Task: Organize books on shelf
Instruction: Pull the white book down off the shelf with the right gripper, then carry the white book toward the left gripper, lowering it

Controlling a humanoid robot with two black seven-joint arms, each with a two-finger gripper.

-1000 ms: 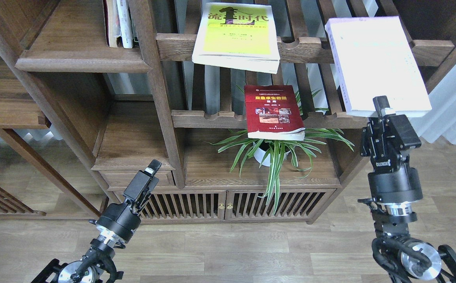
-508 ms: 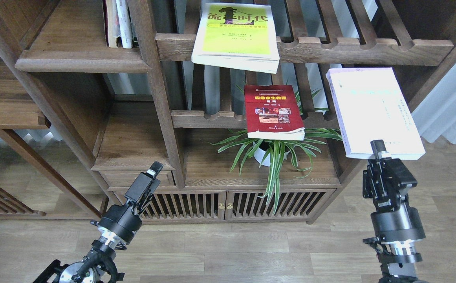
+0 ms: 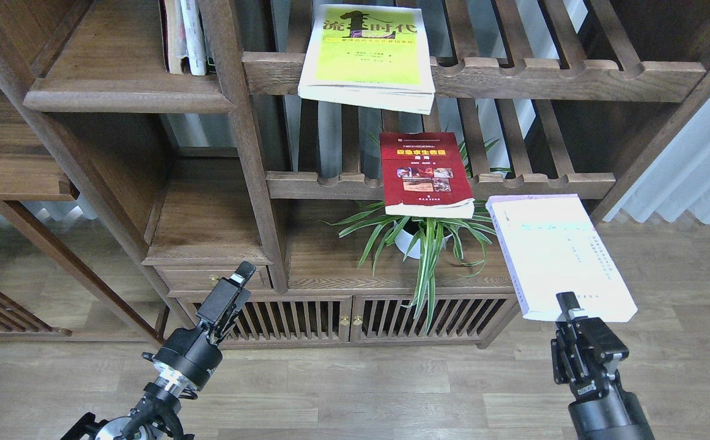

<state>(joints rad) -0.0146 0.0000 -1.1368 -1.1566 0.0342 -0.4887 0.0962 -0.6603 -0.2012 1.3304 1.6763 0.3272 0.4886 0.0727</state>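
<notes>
right tool [image 3: 569,304]: clamped on near edge of lavender-white book [image 3: 559,253], held in air before the cabinet's right end | left tool [image 3: 240,275]: low, empty, cannot tell if open | yellow-green book [image 3: 367,52]: upper slatted rack | red book [image 3: 425,174]: lower rack | solid shelf [image 3: 128,98]: upper left

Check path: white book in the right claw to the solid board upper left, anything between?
Yes. The vertical post stands at the board's right edge. The plant and the red book sit left of the white book held by the right claw.
</notes>
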